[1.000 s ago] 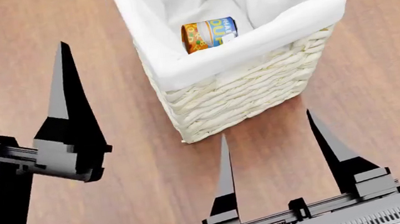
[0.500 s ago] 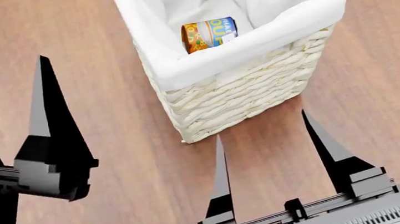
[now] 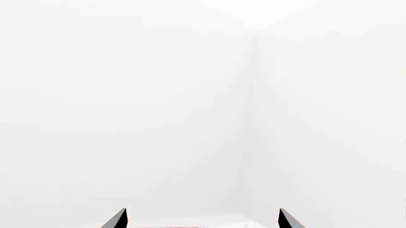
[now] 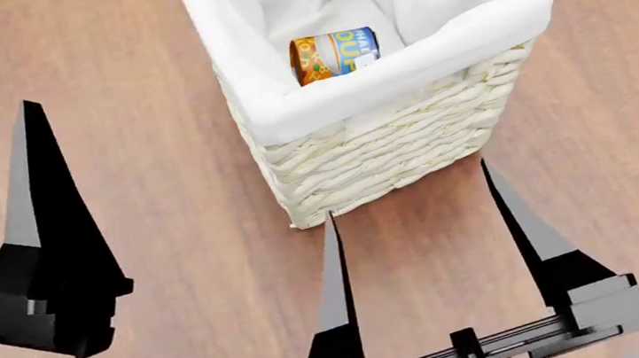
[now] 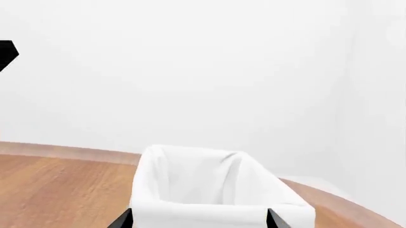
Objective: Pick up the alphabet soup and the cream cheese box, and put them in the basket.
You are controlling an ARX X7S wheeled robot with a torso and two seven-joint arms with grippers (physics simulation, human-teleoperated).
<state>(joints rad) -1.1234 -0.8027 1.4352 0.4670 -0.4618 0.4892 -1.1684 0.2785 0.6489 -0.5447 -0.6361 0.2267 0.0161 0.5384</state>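
A: How many of each thing are in the head view?

B: Two grippers, one basket, one soup can. I can't find the cream cheese box in any view.

A: Nearest first, then.

B: At the bottom edge, right of centre, the right gripper (image 4: 419, 217) has its two black fingers spread wide, tips pointing up the frame toward the basket. Nothing is between them; both tips end just short of the basket's near wall, over bare tabletop (image 4: 144, 99). At lower left, the left gripper (image 3: 201, 218) shows only one finger (image 4: 44, 208) in the head view, standing upright. The left wrist view shows two finger tips well apart, empty, against white walls.

A: And farther off?

B: The basket (image 4: 388, 149) sits at upper centre, white cloth folded over its rim. The soup (image 4: 334, 54) lies on its side inside, on the lining, near the left wall. The right wrist view looks level at the basket's (image 5: 219, 206) rim, between its finger tips.
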